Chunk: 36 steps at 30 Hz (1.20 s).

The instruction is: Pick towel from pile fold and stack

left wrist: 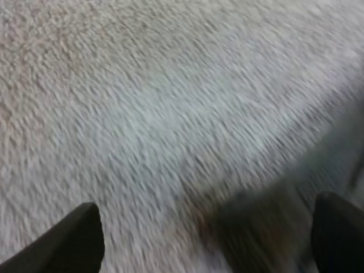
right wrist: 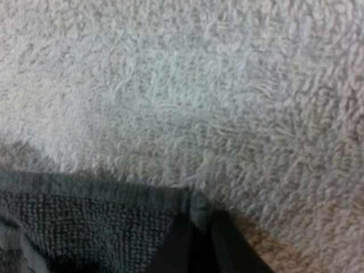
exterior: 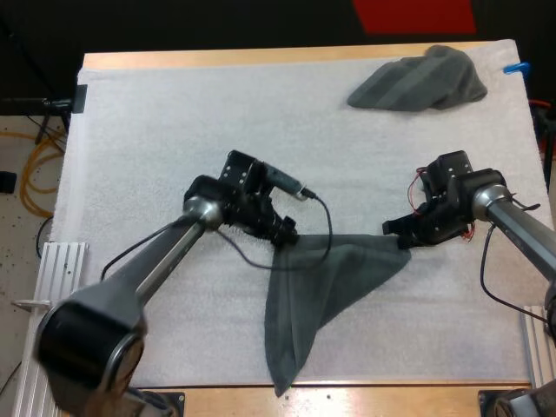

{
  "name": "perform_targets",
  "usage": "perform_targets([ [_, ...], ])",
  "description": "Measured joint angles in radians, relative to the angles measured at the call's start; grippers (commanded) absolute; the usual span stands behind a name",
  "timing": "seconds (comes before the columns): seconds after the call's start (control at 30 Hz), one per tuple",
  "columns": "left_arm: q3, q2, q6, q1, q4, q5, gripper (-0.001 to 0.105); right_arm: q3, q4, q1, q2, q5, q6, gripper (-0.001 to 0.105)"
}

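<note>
A dark grey-green towel (exterior: 326, 291) lies spread in a rough triangle on the white mat, its tip reaching just past the mat's near edge onto the wood. My right gripper (exterior: 393, 231) is at the towel's right corner. The right wrist view shows that gripper (right wrist: 195, 230) shut on the towel's corner (right wrist: 85, 222), which is pinched between the fingers. My left gripper (exterior: 288, 234) is at the towel's upper left corner. In the left wrist view that gripper (left wrist: 210, 242) is open, its fingers (left wrist: 79, 239) wide apart over the mat, with a dark blurred patch between them.
A second crumpled grey-green towel (exterior: 420, 80) lies at the mat's far right corner. The white mat (exterior: 174, 130) covers most of the wooden table (exterior: 391, 395).
</note>
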Motion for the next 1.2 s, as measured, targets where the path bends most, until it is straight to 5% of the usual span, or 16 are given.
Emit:
perform_targets([
  [0.67, -0.052, 0.108, -0.011, -0.028, 0.075, -0.009, 0.066, 0.0, 0.0, 0.0, 0.0, 0.001, 0.0, 0.0],
  [0.77, -0.055, 0.109, -0.011, -0.058, 0.075, -0.021, 0.056, 0.0, 0.0, 0.0, 0.0, 0.001, 0.0, 0.0],
  [1.07, -0.055, 0.117, -0.011, -0.141, 0.071, -0.042, 0.003, 0.0, 0.004, 0.0, 0.0, 0.004, 0.0, 0.0],
  [1.2, -0.055, 0.117, -0.011, -0.141, 0.072, -0.042, 0.0, 0.0, 0.007, 0.0, 0.0, 0.004, 0.0, 0.0],
])
